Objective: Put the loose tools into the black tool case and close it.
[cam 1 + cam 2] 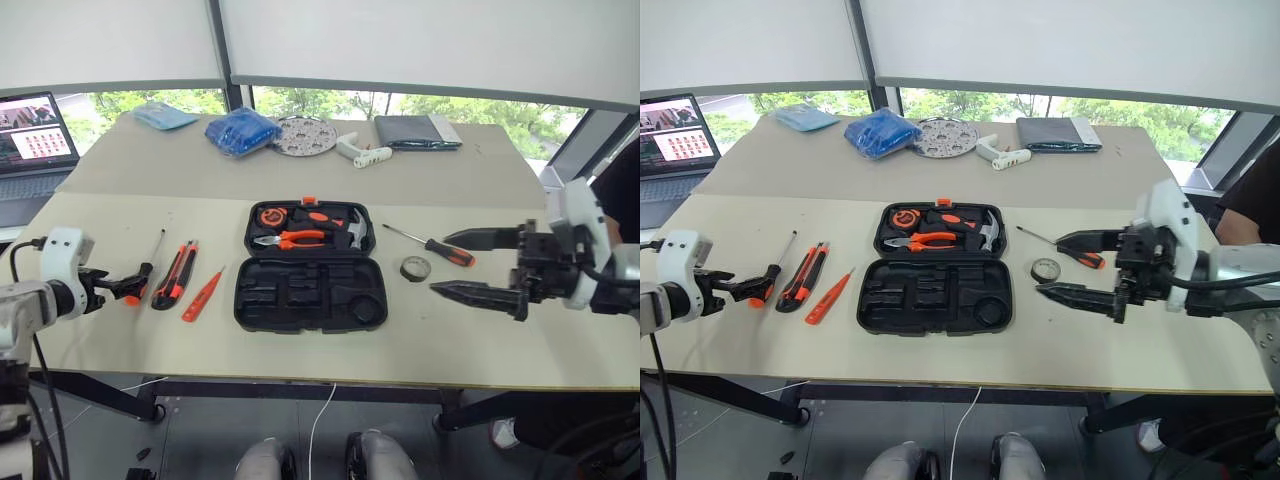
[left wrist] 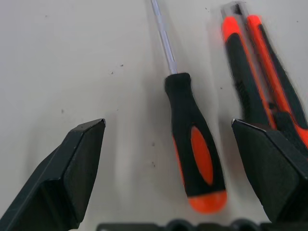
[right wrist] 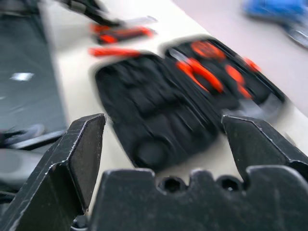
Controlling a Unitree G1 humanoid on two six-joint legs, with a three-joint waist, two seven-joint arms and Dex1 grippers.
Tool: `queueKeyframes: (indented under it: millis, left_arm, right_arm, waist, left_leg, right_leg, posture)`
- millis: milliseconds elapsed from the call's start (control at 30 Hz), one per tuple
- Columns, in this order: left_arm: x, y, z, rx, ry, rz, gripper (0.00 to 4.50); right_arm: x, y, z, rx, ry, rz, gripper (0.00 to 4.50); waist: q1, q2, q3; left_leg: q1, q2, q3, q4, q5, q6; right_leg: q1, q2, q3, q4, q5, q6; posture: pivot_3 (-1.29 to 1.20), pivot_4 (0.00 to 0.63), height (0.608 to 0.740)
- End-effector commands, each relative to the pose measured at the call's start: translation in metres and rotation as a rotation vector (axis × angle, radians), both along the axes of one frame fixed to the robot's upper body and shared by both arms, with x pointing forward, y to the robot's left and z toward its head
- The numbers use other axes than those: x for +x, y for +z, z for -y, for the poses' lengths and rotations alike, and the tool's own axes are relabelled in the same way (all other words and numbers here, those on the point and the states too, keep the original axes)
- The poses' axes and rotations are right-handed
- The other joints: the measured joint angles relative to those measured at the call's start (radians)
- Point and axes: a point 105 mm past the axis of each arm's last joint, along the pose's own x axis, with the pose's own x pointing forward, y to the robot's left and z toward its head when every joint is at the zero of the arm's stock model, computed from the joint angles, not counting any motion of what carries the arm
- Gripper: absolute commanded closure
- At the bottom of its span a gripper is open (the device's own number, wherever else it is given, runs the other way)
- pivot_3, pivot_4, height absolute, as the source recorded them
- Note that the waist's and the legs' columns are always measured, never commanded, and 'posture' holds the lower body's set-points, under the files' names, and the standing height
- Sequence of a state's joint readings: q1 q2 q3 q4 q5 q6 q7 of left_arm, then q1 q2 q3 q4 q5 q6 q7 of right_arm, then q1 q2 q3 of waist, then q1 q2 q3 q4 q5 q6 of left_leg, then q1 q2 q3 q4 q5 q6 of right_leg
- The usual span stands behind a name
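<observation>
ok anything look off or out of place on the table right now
Nothing looks damaged or spilled. The black tool case lies open and flat, and the loose tools lie apart on the table: two screwdrivers, utility knife, tester pen, tape roll.

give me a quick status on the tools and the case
Left tool open, straddling the left screwdriver. Right tool open, empty, above the table. Black tool case open, near slots empty. Nothing in the way.

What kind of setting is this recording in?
Probably an office or lab test space: plain tables set before large windows with blinds, a laptop open at the side, and a tool case laid out.
</observation>
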State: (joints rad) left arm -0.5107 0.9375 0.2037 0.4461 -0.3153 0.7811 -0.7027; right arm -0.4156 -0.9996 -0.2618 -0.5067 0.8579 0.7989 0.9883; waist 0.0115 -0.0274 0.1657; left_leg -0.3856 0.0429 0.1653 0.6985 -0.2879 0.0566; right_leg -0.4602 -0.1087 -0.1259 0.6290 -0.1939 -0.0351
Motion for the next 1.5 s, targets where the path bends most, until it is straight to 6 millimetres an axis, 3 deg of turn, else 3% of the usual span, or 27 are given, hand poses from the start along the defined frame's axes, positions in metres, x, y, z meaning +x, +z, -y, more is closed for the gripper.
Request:
queueKeyframes:
  millis: [33, 67, 167, 333, 400, 433, 467, 533, 600, 667, 767, 867, 1033, 1200, 1500]
  left_arm:
    - [0.009, -0.013, 0.005, 0.007, -0.030, -0.039, 0.00]
    - [0.011, -0.017, 0.006, 0.005, -0.035, -0.052, 0.00]
    - [0.012, -0.029, 0.001, 0.019, -0.019, -0.089, 0.66]
    - [0.007, -0.037, -0.015, 0.147, -0.046, -0.101, 2.41]
    - [0.009, -0.023, -0.016, 0.103, -0.047, -0.039, 3.01]
    - [0.014, -0.007, -0.014, 0.107, -0.074, 0.031, 3.52]
    - [0.018, 0.009, -0.010, 0.111, -0.114, 0.096, 3.62]
    - [0.025, 0.045, 0.010, 0.135, -0.274, 0.232, 3.62]
    - [0.024, 0.068, 0.036, 0.161, -0.465, 0.314, 3.62]
    - [0.019, 0.076, 0.066, 0.205, -0.689, 0.328, 3.62]
    - [0.016, 0.067, 0.097, 0.262, -0.902, 0.265, 3.62]
    - [0.020, 0.054, 0.143, 0.306, -1.136, 0.232, 3.62]
    - [0.040, 0.036, 0.198, 0.358, -1.319, 0.219, 3.62]
    - [0.054, 0.025, 0.219, 0.433, -1.354, 0.200, 3.62]
    - [0.066, 0.020, 0.231, 0.480, -1.341, 0.200, 3.62]
  right_arm:
    - [-0.004, 0.008, -0.012, 0.006, 0.048, 0.060, 0.03]
    - [-0.004, 0.008, -0.014, 0.005, 0.056, 0.064, 0.03]
    - [-0.002, 0.008, -0.016, 0.001, 0.055, 0.081, 0.00]
    - [0.002, 0.005, -0.015, -0.017, 0.044, 0.094, 0.00]
    - [0.002, 0.001, -0.012, -0.028, 0.035, 0.083, 0.00]
    - [0.002, -0.001, -0.010, -0.035, 0.032, 0.074, 0.00]
    - [0.001, -0.003, -0.008, -0.040, 0.030, 0.063, 0.00]
    - [-0.003, -0.008, -0.006, -0.049, 0.040, 0.025, 0.00]
    - [-0.007, -0.012, -0.003, -0.061, 0.048, 0.006, 0.00]
    - [-0.008, -0.016, 0.000, -0.076, 0.039, 0.003, 0.00]
    - [-0.007, -0.021, 0.004, -0.094, 0.018, 0.016, 0.00]
    - [-0.006, -0.025, 0.006, -0.082, -0.012, 0.004, 0.00]
    - [-0.006, -0.033, 0.002, -0.066, -0.047, -0.003, 0.00]
    - [-0.003, -0.032, -0.010, -0.059, -0.083, 0.049, 0.00]
    - [-0.002, -0.027, -0.014, -0.037, -0.131, 0.068, 0.00]
  waist:
    - [0.001, 0.000, 0.000]
    - [0.002, 0.000, 0.000]
    - [0.005, 0.000, 0.000]
    - [0.001, 0.000, 0.000]
    - [0.001, 0.000, 0.000]
    - [0.000, 0.000, 0.000]
    - [-0.002, 0.000, 0.000]
    - [-0.001, -0.001, 0.001]
    - [0.001, -0.003, 0.001]
    - [0.005, -0.003, 0.001]
    - [0.007, -0.003, 0.001]
    - [0.005, -0.003, 0.001]
    - [0.012, -0.003, 0.001]
    - [-0.005, -0.003, 0.002]
    - [0.002, -0.004, 0.002]
  left_leg:
    - [-0.001, 0.000, 0.000, 0.000, 0.000, 0.000]
    - [0.000, -0.001, 0.000, 0.001, 0.000, 0.000]
    - [0.000, -0.002, 0.000, 0.002, 0.000, 0.000]
    - [0.002, -0.002, 0.000, 0.003, 0.000, 0.000]
    - [0.003, -0.001, 0.000, 0.004, 0.000, 0.000]
    - [0.003, 0.000, 0.000, 0.004, 0.000, 0.000]
    - [0.003, 0.001, 0.000, 0.004, 0.001, -0.001]
    - [0.001, 0.002, -0.001, 0.005, 0.001, -0.001]
    - [-0.003, 0.002, -0.001, 0.007, 0.001, -0.001]
    - [-0.006, 0.002, -0.001, 0.010, 0.001, -0.001]
    - [-0.008, 0.001, -0.001, 0.014, -0.001, 0.002]
    - [-0.008, -0.001, 0.001, 0.015, -0.002, 0.005]
    - [-0.012, 0.000, 0.000, 0.022, -0.003, 0.008]
    - [-0.013, 0.000, -0.001, 0.024, -0.004, 0.010]
    - [-0.016, 0.000, -0.001, 0.028, -0.006, 0.014]
  right_leg:
    - [0.000, 0.000, 0.000, 0.000, 0.000, 0.000]
    - [0.000, 0.000, 0.000, 0.000, 0.000, -0.001]
    - [0.000, 0.001, -0.001, 0.002, 0.001, -0.002]
    - [0.001, -0.004, 0.000, 0.003, -0.001, 0.003]
    - [0.002, -0.004, 0.000, 0.004, -0.001, 0.002]
    - [0.002, -0.004, 0.001, 0.004, -0.001, 0.002]
    - [0.002, -0.004, 0.001, 0.004, -0.001, 0.002]
    - [0.001, -0.003, 0.000, 0.004, 0.000, 0.001]
    - [-0.002, -0.002, -0.001, 0.004, 0.001, 0.000]
    - [-0.003, -0.002, -0.003, 0.004, 0.003, -0.005]
    - [-0.002, 0.001, -0.006, 0.004, 0.004, -0.006]
    - [-0.002, 0.000, -0.006, 0.003, 0.002, 0.001]
    - [-0.002, 0.002, -0.007, 0.003, 0.003, 0.005]
    - [-0.003, 0.003, -0.006, 0.003, 0.004, 0.004]
    - [-0.004, 0.003, -0.006, 0.003, 0.005, 0.004]
  posture:
    - [0.00, 0.150, 0.718]
    - [0.00, 0.150, 0.718]
    - [0.00, 0.150, 0.718]
    - [0.00, 0.150, 0.718]
    - [0.00, 0.150, 0.718]
    - [0.00, 0.150, 0.718]
    - [0.00, 0.150, 0.718]
    - [0.00, 0.150, 0.718]
    - [0.00, 0.150, 0.718]
    - [0.00, 0.150, 0.718]
    - [0.00, 0.150, 0.718]
    - [0.00, 0.150, 0.718]
    - [0.00, 0.150, 0.718]
    - [0.00, 0.150, 0.718]
    - [0.00, 0.150, 0.718]
